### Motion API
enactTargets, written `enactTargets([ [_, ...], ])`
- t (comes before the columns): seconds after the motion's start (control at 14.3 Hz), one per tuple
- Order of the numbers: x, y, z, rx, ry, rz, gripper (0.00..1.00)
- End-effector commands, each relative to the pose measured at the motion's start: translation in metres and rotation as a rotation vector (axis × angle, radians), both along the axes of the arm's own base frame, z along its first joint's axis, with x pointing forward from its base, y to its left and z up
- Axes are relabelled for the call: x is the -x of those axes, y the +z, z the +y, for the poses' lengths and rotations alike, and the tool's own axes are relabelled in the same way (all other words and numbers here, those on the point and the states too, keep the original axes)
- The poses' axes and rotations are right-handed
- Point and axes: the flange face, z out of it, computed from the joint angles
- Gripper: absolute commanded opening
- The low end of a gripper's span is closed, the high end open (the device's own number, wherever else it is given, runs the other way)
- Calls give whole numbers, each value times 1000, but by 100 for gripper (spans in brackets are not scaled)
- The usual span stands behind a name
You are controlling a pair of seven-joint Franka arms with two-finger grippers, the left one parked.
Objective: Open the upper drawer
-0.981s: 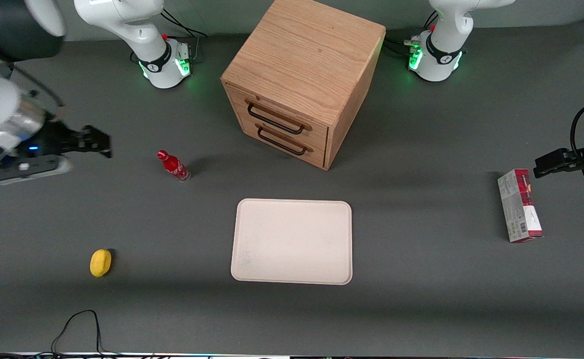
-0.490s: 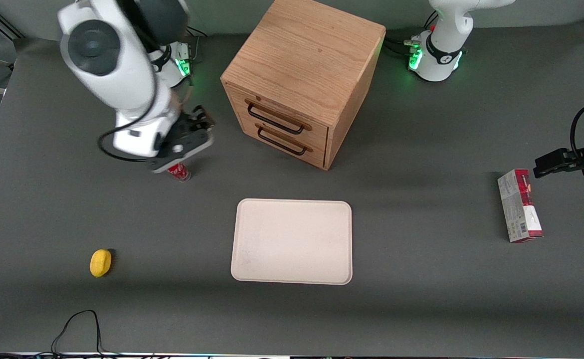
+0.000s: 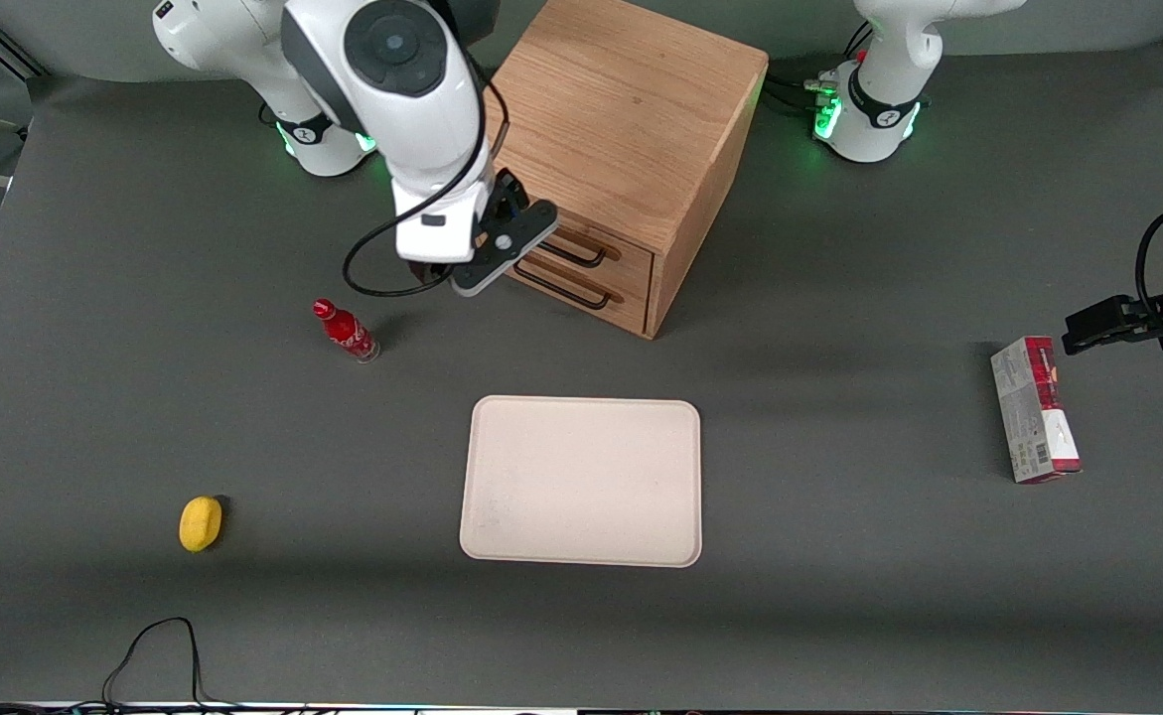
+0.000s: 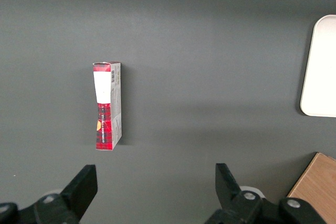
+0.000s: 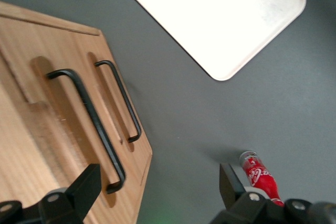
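Cabinet (image 3: 631, 109): light oak, wood grain; upper drawer (image 5: 52, 129) with black handle. Gripper (image 3: 513, 213): black. Tray (image 3: 581, 482): cream. Bottle (image 3: 345, 331): red. Lemon (image 3: 200, 523): yellow. Box (image 3: 1034, 409): red, white, grey. Table (image 3: 889, 596): dark grey.

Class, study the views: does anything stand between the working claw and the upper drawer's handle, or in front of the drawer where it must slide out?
Nothing visible does. The claw hangs open just in front of the upper drawer, facing its black bar handle. The table in front of the cabinet is bare; the red bottle and the tray lie nearer the front camera, apart from it.
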Motion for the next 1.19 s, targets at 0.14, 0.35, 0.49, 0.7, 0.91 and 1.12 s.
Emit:
enactTargets([
  [0.14, 15, 5, 19, -66, 13, 50, 100],
  [0.35, 18, 8, 23, -113, 75, 77, 100],
  [0.49, 16, 9, 19, -141, 152, 91, 100],
  [0.7, 14, 7, 19, -153, 215, 92, 100],
  [0.91, 18, -11, 15, -156, 217, 88, 100],
  [1.12, 21, -37, 12, -159, 206, 76, 100],
])
